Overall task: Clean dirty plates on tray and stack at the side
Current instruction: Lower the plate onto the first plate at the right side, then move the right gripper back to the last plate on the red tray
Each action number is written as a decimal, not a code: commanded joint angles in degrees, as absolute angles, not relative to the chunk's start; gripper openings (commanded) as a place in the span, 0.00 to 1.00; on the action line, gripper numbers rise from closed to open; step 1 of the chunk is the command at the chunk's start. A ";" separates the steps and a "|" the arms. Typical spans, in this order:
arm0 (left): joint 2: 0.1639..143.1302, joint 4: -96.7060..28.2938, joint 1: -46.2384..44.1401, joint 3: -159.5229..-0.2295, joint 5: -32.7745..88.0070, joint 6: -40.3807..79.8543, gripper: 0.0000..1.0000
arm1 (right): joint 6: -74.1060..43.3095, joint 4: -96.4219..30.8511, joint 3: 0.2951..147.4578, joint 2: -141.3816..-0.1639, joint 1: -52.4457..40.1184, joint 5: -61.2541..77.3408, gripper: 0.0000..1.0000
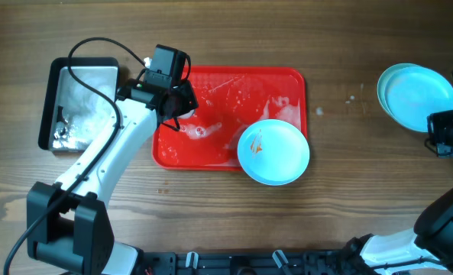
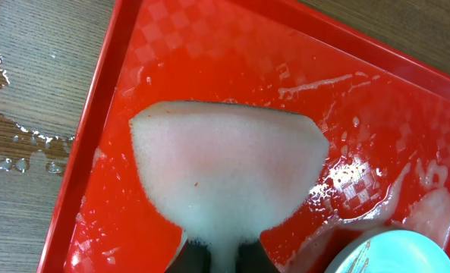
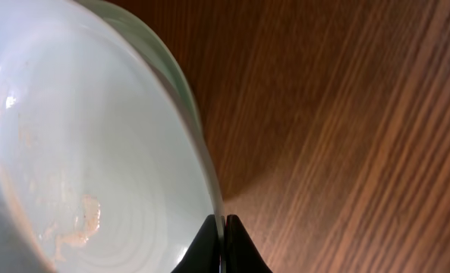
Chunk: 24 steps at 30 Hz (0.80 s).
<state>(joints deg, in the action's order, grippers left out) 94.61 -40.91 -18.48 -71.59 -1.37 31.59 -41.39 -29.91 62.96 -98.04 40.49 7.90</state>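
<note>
Tray [image 1: 279,80]: one, red, in the middle of the worktop [image 1: 348,198], wet with pale soapy streaks.
Loose plate [image 1: 273,152]: one, pale turquoise, at the tray's near right corner, overhanging the rim, with an orange smear inside.
Stack [image 1: 417,93]: two more pale turquoise plates, at the far right of the worktop, well apart from the tray.
Left end effector [image 2: 223,256]: clenched on one sponge [image 2: 225,167], held over the tray's left part.
Right end effector [image 3: 225,243]: clamped on the rim of the stack's top plate [image 3: 73,152], which has faint brownish marks inside.
Tin [image 1: 54,92]: one, metal, black-rimmed, left of the tray, with something shiny and crumpled inside.
Water drops [image 2: 12,152]: several, on the worktop just left of the tray.
</note>
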 commanded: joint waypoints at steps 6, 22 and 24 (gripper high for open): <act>94.83 -40.95 -18.48 -72.34 -1.10 30.46 0.04 | -43.90 -26.98 62.33 -98.48 40.12 11.57 0.27; 94.83 -41.15 -17.43 -72.34 -1.10 28.71 0.04 | -30.02 -47.20 62.33 -98.35 18.55 21.50 0.15; 94.83 -41.17 -17.06 -72.34 -1.10 28.71 0.04 | -29.98 -47.16 62.33 -98.35 13.98 21.47 0.15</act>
<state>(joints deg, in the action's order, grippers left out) 94.61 -41.01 -17.96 -71.59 -1.37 29.85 -31.16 -47.11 62.70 -98.04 19.09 20.03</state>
